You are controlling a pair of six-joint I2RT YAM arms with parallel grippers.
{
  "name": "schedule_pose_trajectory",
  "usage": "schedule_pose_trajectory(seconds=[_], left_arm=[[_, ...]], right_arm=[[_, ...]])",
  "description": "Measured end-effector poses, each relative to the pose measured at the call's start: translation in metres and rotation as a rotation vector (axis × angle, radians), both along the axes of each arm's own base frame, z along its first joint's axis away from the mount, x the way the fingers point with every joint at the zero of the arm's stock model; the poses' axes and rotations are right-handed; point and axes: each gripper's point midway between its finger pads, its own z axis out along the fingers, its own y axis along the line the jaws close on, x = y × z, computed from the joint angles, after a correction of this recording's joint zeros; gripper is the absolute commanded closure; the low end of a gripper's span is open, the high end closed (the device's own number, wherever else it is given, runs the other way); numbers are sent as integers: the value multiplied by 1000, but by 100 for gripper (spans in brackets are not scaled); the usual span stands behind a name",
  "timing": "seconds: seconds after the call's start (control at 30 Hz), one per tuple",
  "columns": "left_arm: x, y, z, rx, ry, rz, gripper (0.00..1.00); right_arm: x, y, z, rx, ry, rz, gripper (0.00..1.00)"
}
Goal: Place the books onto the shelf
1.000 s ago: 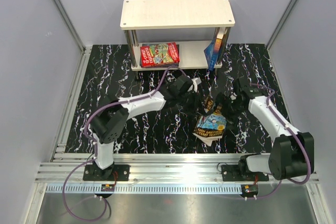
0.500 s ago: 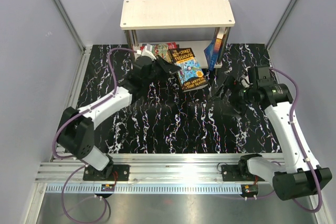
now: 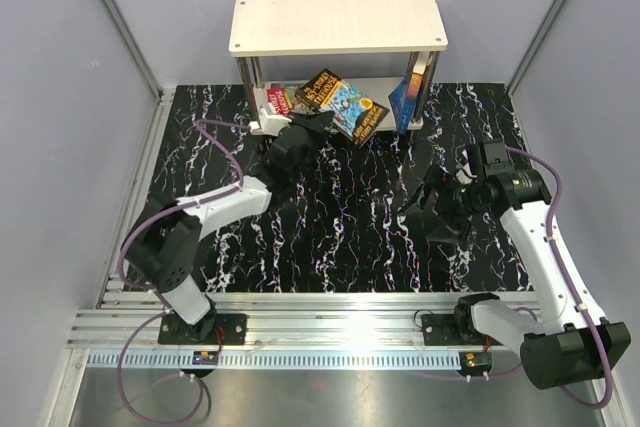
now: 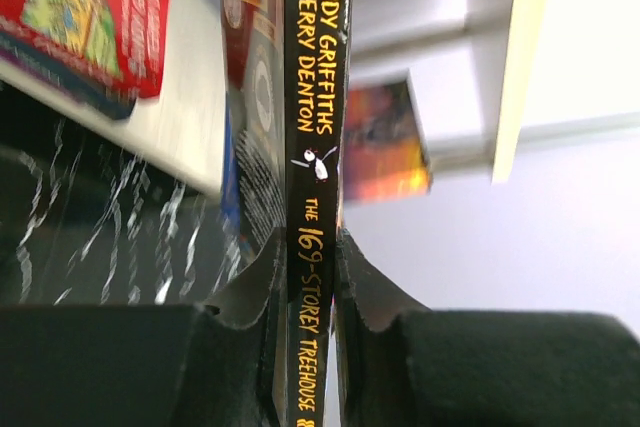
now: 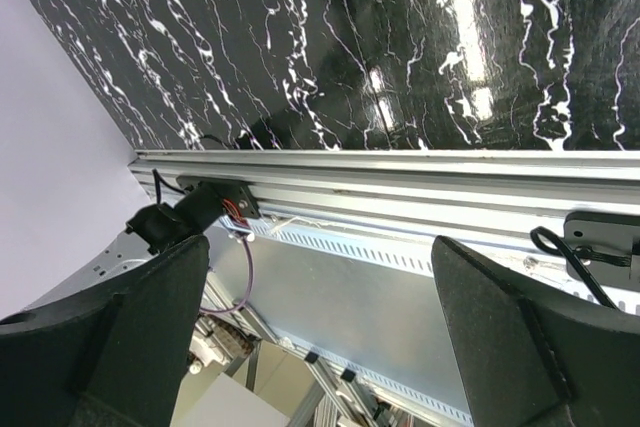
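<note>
Left wrist view, centre: left gripper (image 4: 311, 262) clamps the thin dark paperback (image 4: 318, 97) by its spine; probably light, floppy. Right gripper (image 5: 320, 277) gapes empty.

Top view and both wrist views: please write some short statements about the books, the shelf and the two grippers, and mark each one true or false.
1. The left gripper is shut on the dark Treehouse book. True.
2. The right gripper holds the blue book. False: its jaws are wide open with nothing between them, and the blue book leans at the right end of the lower tier of the shelf.
3. The red book lies flat on the shelf's lower tier, at its left end. True.
4. One book lies on the top board. False: no book is on it; all the books in view are at the lower tier.
</note>
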Motion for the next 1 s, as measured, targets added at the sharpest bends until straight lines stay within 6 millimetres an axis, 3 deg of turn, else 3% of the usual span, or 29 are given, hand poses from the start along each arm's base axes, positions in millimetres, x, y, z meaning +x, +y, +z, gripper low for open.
schedule_pose_trajectory(seconds=[0.17,0.33,0.67,0.83,1.0], left_arm=[[16,12,-4,-72,-54,226,100],[31,33,-24,-67,-62,432,100],[62,101,-14,-95,-58,683,100],[68,105,-26,-121,-38,697,100],[81,105,-51,-116,5,714,98]], right_arm=[[-5,0,-4,-1,18,11,1],[-5,-1,-4,-6,15,20,1],[-10,-4,-7,-28,15,48,2],[-9,-5,-9,-37,19,51,3],[-8,-5,-11,-42,30,51,4]])
